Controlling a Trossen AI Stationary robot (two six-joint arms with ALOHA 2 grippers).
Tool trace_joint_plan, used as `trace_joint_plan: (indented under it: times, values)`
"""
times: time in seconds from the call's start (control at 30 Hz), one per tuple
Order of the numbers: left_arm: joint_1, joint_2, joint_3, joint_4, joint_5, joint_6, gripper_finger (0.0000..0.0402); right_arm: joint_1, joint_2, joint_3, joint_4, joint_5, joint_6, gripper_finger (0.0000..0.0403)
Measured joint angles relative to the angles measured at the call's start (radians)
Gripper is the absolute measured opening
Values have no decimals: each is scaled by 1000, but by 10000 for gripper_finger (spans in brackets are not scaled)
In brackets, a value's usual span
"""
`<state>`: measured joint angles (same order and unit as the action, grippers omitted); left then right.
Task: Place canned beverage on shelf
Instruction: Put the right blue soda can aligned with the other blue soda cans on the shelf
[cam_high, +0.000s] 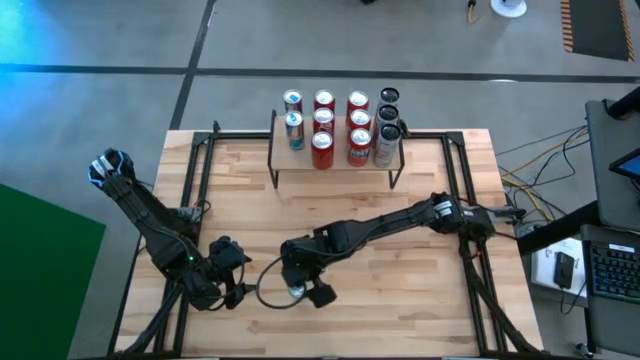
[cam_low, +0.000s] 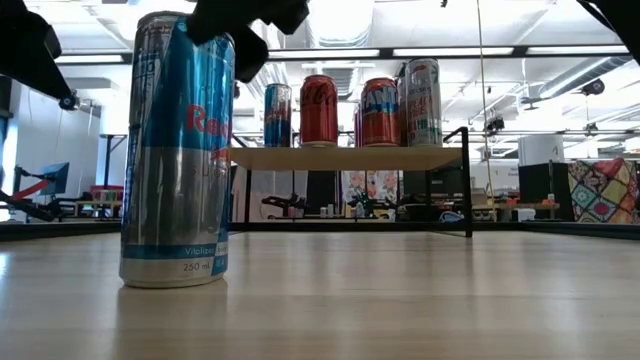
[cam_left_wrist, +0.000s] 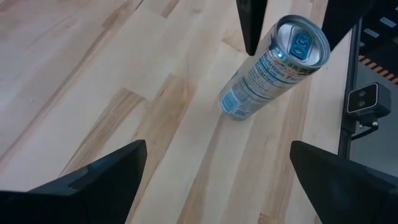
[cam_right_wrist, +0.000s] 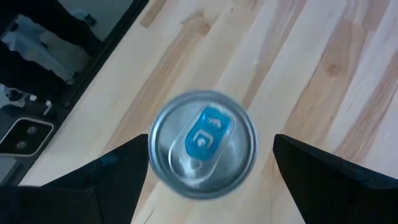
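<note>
A tall silver-and-blue can (cam_low: 178, 150) stands upright on its base on the wooden tabletop near the front edge; it also shows in the left wrist view (cam_left_wrist: 267, 68) and from above in the right wrist view (cam_right_wrist: 202, 143). My right gripper (cam_high: 300, 285) is open just above it, pointing down, one finger on each side of the can's top (cam_right_wrist: 211, 149), without plainly touching it. My left gripper (cam_high: 235, 275) is open and empty (cam_left_wrist: 217, 162), close to the can's left. The shelf (cam_high: 340, 172) stands at the far middle of the table.
Several cans, red and silver, stand close together on the shelf's plank (cam_low: 340, 157), with room left at its left end. Black frame rails (cam_high: 200, 160) run along the table's left and right sides. Bare wood lies between the can and the shelf.
</note>
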<state>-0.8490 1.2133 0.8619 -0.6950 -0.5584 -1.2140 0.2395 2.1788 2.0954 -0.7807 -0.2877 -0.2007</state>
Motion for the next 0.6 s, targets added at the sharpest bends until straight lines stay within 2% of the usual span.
trace_joint_plan:
  times: [0.4, 0.5, 0.6]
  values:
    - [0, 0, 0, 0, -1, -5, 382, 7, 0, -40, 40, -3, 0, 326]
    - [0, 0, 0, 0, 0, -5, 382, 7, 0, -41, 56, -1, 20, 308]
    - [0, 0, 0, 0, 0, -5, 382, 7, 0, -41, 66, -1, 25, 267]
